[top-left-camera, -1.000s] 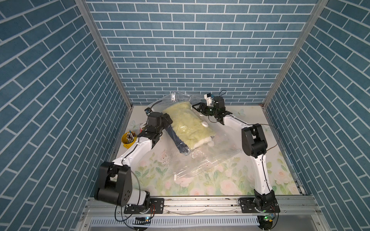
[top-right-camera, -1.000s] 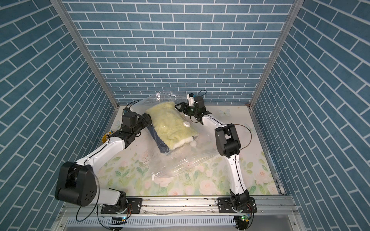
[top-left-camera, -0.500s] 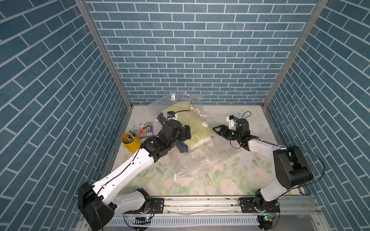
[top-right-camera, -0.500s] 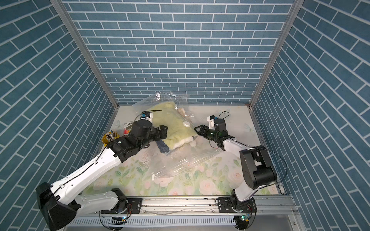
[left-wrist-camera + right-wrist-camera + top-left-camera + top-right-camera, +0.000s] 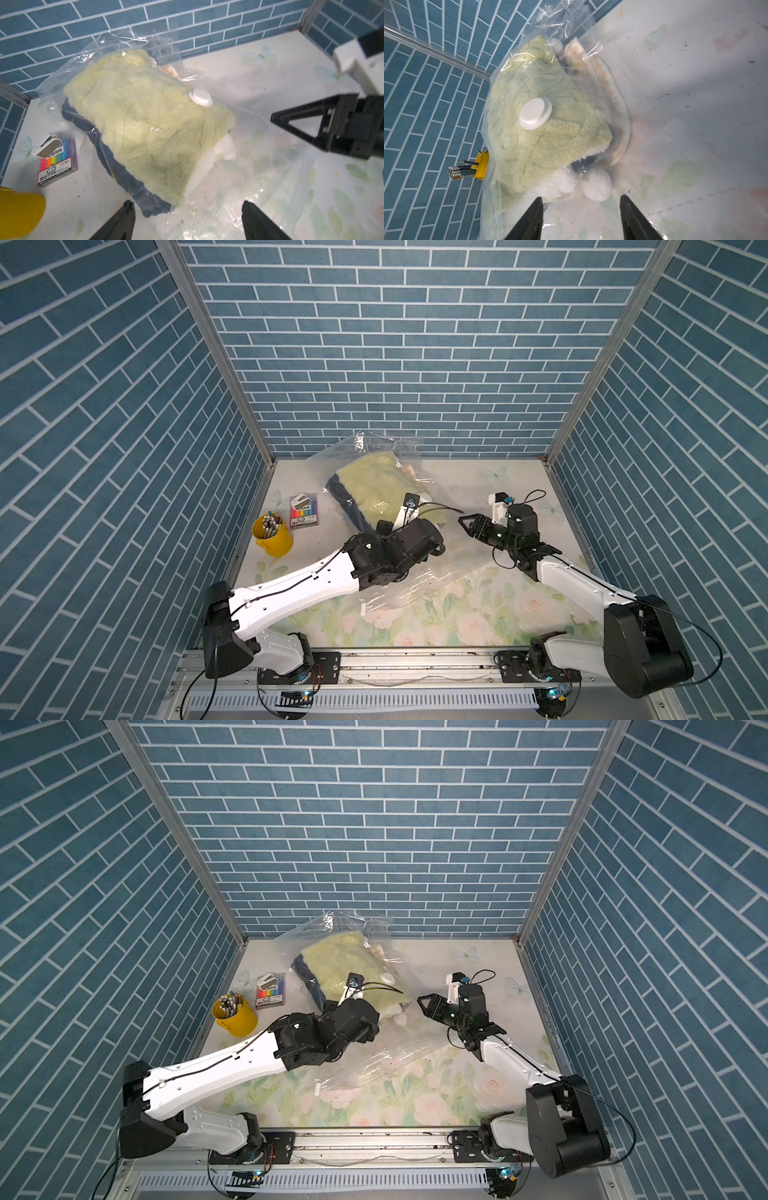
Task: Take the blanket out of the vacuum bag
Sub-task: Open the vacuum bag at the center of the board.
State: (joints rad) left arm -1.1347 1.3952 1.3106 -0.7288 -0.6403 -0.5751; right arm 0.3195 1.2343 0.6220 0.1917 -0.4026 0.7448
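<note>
The vacuum bag (image 5: 440, 572) lies toward the back of the table (image 5: 519, 485), its far end against the wall. The green blanket (image 5: 374, 485) is inside it, under the white valve cap (image 5: 200, 97). My left claw (image 5: 188, 204) hangs over the blanket's near end, jaws wide and empty. My right claw (image 5: 581, 198) points at that same end, jaws apart, holding nothing. A pencil cup (image 5: 272, 537) stands near the left wall.
</note>
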